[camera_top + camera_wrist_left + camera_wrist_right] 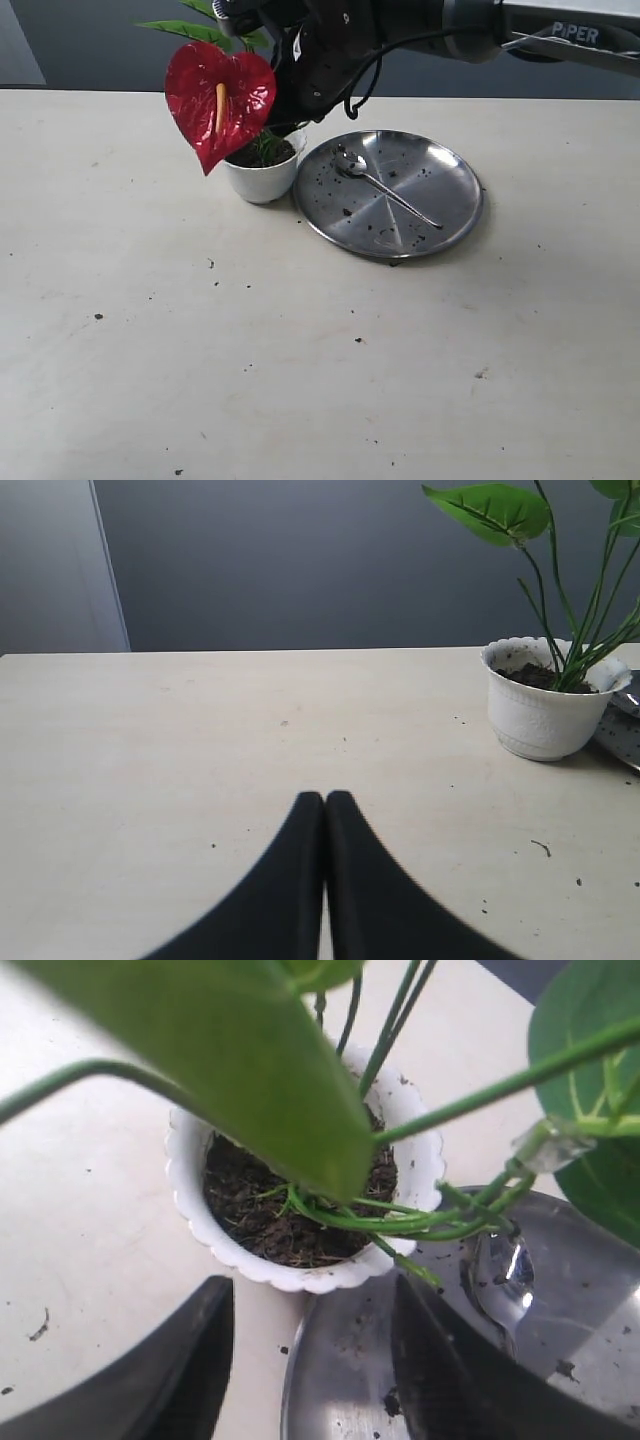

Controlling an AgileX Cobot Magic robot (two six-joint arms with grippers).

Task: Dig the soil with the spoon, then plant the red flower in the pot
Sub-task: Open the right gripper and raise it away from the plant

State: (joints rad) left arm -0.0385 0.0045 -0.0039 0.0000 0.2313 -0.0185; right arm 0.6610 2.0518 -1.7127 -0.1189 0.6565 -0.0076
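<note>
Pale wood-toned table (300, 380) carries everything, speckled here and there with stray dark crumbs; on it, to the right of the pot, sits the round steel plate (440, 205), nearly bare now save for a scatter of dirt flecks, which suggests the digging is finished. The red flower (220, 100) comes next in bulk: its glossy heart-shaped bloom hangs out to the left of the pot while its green stems run down into the pot's mouth, their lower ends bent and lying on the dirt. The right gripper (310, 1360) hovers just above and beside the pot with its fingers spread apart, holding nothing (the flower looks to have been let go). The left gripper (325, 810) is held well above bare table, well apart from the pot, its fingers pressed together on nothing.

The pot (262, 172) stands upright, touching or just beside the plate's rim; the soil (290, 1210) fills it nearly to the scalloped edge. The spoon (385, 185) lies flat in the plate, bowl toward the pot, handle pointing away.

My judgement: both steps look essentially complete; all that seems left is for the right arm to grip the leaning flower again and set it more upright.
</note>
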